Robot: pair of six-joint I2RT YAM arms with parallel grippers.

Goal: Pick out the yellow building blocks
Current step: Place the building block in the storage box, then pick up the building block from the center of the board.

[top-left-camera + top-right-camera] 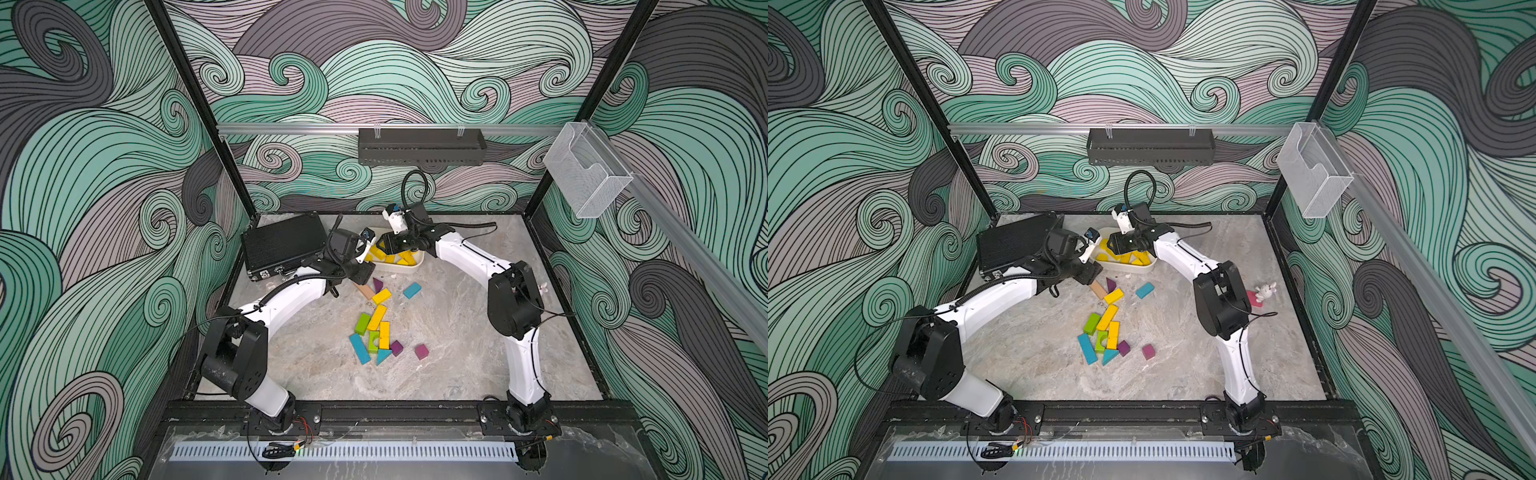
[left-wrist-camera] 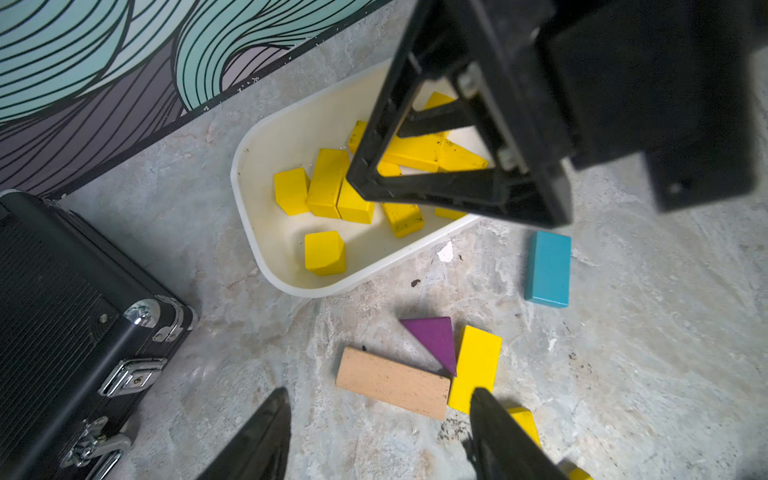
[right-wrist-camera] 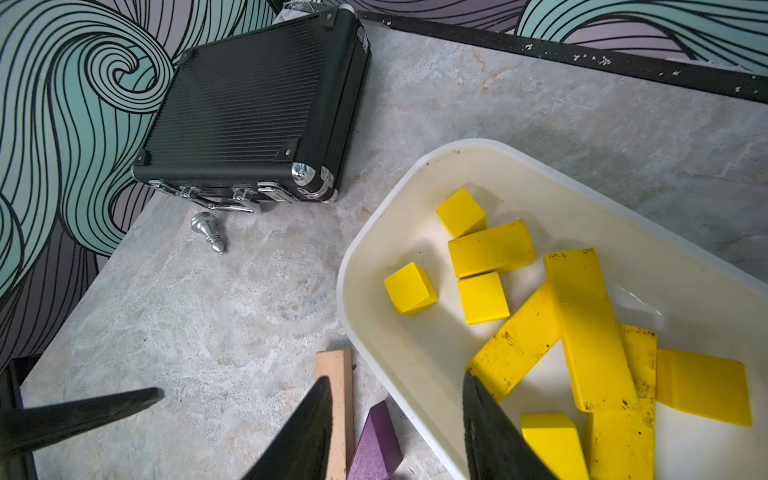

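Several yellow building blocks [image 2: 324, 253] lie in a white tray [image 2: 249, 232] at the back of the table, cubes and long bars [image 3: 492, 249] mixed. Three more yellow bars lie loose in the heap in front of it [image 1: 381, 296] [image 1: 377, 316] [image 1: 384, 334]. My left gripper [image 2: 380, 392] hangs open over the table just in front of the tray, above the tan bar and beside a yellow bar [image 2: 476, 365]. My right gripper [image 3: 398, 378] is open and empty, its fingers astride the tray's near rim [image 3: 353, 266]. Both top views show the two grippers [image 1: 360, 272] [image 1: 390, 249] close together.
A black case [image 1: 282, 245] lies at the back left, with a silver chess pawn [image 3: 208, 230] beside it. Around the loose yellow bars are a tan bar [image 2: 392, 382], a purple wedge [image 2: 436, 338], a blue block [image 2: 548, 268] and lime-green blocks [image 1: 362, 324]. A small white toy [image 1: 1264, 293] sits far right.
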